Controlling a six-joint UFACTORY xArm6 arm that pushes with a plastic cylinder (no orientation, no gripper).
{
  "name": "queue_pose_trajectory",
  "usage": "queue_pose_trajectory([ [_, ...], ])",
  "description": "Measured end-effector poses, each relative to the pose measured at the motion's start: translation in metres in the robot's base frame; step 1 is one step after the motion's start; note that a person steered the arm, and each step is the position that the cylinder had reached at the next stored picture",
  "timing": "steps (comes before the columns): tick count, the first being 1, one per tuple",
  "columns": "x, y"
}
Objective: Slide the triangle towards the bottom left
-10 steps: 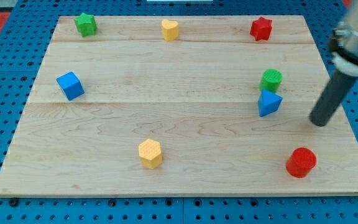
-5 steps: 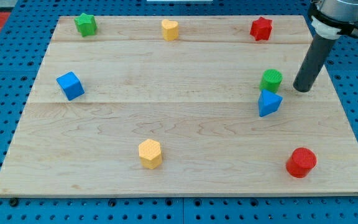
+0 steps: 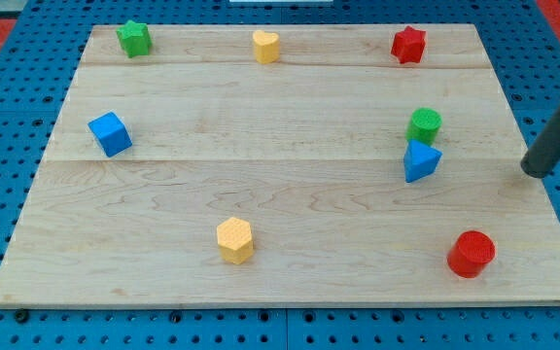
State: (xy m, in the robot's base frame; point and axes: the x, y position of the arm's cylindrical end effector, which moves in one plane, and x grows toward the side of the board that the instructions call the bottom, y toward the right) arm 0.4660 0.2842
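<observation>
Counter [image 3: 290,194]: wooden board on a blue pegboard; no containers on it. Left to right:

- Blue cube [image 3: 110,133] near the view's left edge, mid-height.
- Green star [image 3: 134,38] at the top left corner.
- Yellow hexagonal block [image 3: 234,239] lower centre-left.
- Yellow heart-shaped block [image 3: 265,46] at the top, centre.
- Red star [image 3: 408,44] at the top right.
- Blue triangle [image 3: 420,160] on the right half, mid-height. One corner points to the view's right; its long flat side runs roughly top to bottom along its left. Its upper end touches, or all but touches, the green cylinder [image 3: 424,125] just above it.
- Red cylinder [image 3: 471,253] near the bottom right corner.

My tip [image 3: 535,171] sits at the board's right edge, well to the right of the triangle at about the same height, apart from every block. The arm carries no gripper, only the rod, and it holds nothing.
</observation>
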Motion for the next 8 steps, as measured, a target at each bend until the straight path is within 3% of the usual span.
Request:
queue_pose_trajectory([
  [5,0.000,-0.031],
  [7,-0.021,-0.147],
  [8,-0.033,-0.241],
])
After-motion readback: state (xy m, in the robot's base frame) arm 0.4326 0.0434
